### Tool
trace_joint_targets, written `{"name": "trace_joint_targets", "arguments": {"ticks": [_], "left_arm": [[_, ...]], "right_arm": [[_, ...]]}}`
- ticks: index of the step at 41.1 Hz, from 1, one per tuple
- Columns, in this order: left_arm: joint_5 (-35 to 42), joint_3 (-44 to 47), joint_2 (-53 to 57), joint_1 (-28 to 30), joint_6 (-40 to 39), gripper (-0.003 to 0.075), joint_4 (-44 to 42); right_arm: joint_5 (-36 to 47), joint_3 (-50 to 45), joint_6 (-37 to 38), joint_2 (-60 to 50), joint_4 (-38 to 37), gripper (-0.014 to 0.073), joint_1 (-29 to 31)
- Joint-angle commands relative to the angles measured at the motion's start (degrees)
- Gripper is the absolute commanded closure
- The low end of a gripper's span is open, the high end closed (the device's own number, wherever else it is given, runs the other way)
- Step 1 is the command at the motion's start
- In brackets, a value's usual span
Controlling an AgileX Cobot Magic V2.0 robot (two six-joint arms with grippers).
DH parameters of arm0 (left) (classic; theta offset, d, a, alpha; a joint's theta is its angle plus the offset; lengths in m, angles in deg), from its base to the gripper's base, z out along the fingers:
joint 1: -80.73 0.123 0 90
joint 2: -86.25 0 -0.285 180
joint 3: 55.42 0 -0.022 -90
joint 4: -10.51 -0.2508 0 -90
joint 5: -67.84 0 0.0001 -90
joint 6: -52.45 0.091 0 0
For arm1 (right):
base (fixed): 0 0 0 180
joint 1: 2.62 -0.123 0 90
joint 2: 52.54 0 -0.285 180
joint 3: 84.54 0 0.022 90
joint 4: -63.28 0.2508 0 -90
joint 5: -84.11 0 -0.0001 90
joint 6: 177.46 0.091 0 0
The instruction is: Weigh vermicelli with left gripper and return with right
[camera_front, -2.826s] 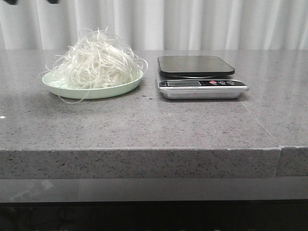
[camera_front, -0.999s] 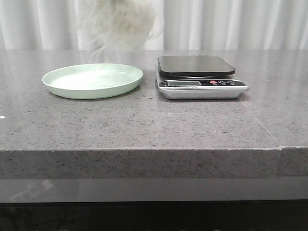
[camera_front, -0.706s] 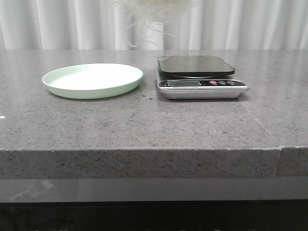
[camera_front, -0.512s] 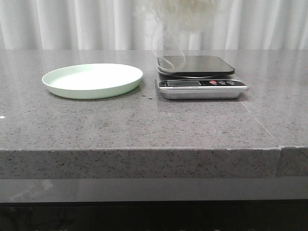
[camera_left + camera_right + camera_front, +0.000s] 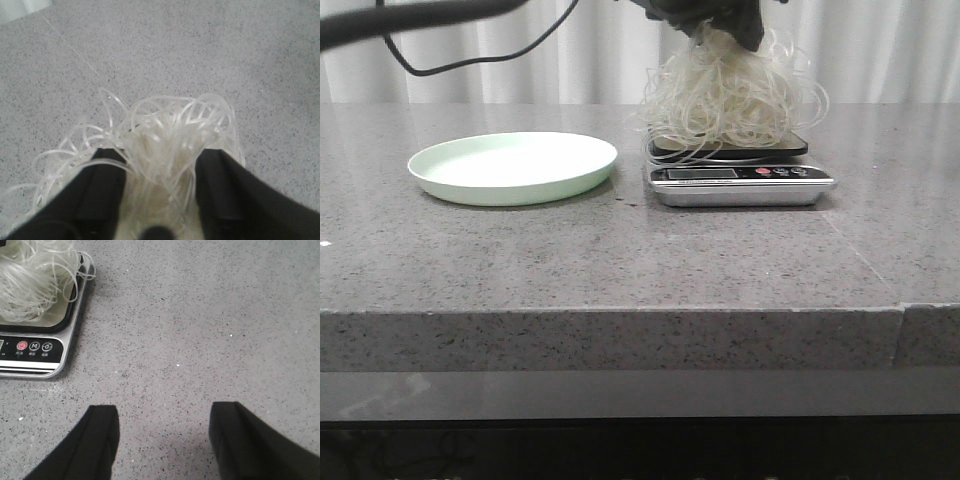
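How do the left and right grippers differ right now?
The left gripper is shut on the vermicelli above the scale; the right gripper is open and holds nothing. The left sits over the scale's platform; the right hangs over bare table beside the scale. Both have black fingers.

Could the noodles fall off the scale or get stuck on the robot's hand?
Maybe. The noodles spread wider than the scale, so loose strands hanging over its edge may slip onto the table. Strands also loop around the left gripper, which is shut on them, so some could lift away when it opens.
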Motion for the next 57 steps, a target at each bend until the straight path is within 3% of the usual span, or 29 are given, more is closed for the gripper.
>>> {"name": "trace_joint_targets", "arguments": {"ticks": [1,23,31,45,57], "left_arm": [[2.84,-3.06,4.62,-0.45,0.0,0.0241,0.59],[-13.59,-3.7,24.65,-0.34,0.0,0.025,0.23],[-13.85,5.39,34.05,-0.34,0.0,0.025,0.08],[-3.94,29.93,51.76,-0.34,0.0,0.025,-0.37],[-2.67,45.71,66.3,0.82,-1.11,0.025,-0.76]], "right_arm": [[3.6,1.66,-0.66,-0.29,-0.29,0.0088,0.22],[3.67,1.66,-0.66,-0.29,-0.29,0.0088,0.22],[3.61,1.66,-0.66,-0.29,-0.29,0.0088,0.22],[3.61,1.66,-0.66,-0.29,-0.29,0.0088,0.22],[3.79,1.66,-0.66,-0.24,-0.15,0.0088,0.22]]}}
